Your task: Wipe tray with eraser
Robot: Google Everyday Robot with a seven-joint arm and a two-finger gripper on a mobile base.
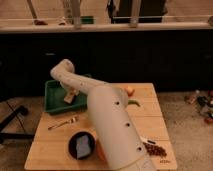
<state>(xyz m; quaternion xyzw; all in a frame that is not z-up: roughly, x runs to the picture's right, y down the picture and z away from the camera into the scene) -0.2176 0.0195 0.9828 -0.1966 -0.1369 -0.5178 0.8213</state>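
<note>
Green tray (pixel 54 102) sits at the table's (pixel 50 150) far-left corner with the gripper (pixel 70 96) down inside it, apparently pinching the pale eraser (pixel 69 99); too much downward pressure could shove the tray off the edge.

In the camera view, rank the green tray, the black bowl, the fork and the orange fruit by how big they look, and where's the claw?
1. green tray
2. black bowl, nearer the camera, so flattered
3. fork
4. orange fruit, partly hidden by the arm

The claw is down in the tray.
</note>
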